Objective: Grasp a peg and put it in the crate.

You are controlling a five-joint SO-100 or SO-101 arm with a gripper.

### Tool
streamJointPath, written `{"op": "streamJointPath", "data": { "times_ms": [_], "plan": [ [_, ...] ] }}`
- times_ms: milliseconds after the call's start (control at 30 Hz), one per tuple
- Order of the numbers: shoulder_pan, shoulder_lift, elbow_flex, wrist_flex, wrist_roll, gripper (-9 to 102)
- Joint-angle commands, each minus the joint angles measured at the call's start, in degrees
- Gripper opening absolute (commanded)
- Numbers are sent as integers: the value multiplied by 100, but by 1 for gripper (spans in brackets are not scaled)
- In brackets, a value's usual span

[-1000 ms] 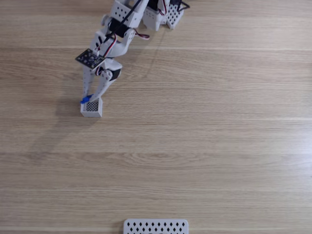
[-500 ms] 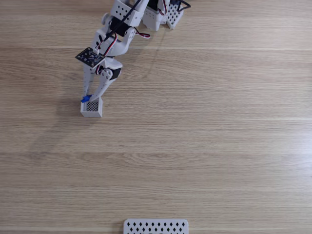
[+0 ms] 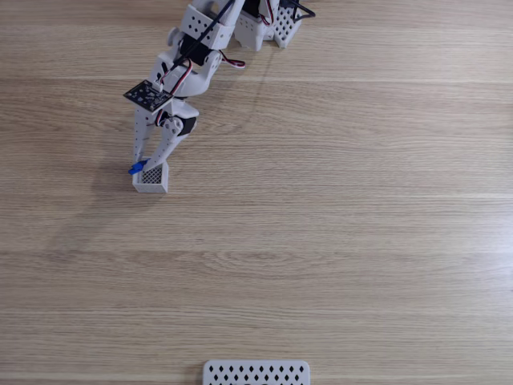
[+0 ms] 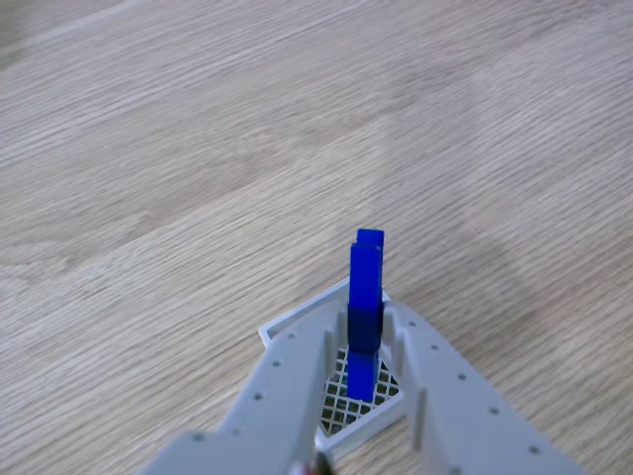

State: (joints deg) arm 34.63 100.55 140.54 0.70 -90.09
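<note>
Gripper (image 4: 364,341) clamped on the blue peg (image 4: 365,287), low centre of the other view, lower end still above the crate (image 4: 280,327). Best to open slowly, straight above the mesh, no sideways nudge.

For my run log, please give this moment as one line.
gripper: shut on peg | peg: over crate | release: not yet

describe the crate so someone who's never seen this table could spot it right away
In the fixed view, start at the arm's base at the top edge of the wooden table and follow the arm down-left to the gripper; the crate sits right under its tips. It is a small white square open box with a dark mesh floor, with the blue peg at its rim. The perforated white plate at the bottom edge is wide and flat.
</note>
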Motion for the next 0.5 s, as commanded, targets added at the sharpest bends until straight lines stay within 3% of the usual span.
{"op": "streamJointPath", "data": {
  "times_ms": [0, 200, 467],
  "plan": [
    [-88, 149, -519, -149, 53, 0],
    [-141, 167, -510, -149, 62, 2],
    [-105, 167, -510, -141, 62, 18]
  ]
}}
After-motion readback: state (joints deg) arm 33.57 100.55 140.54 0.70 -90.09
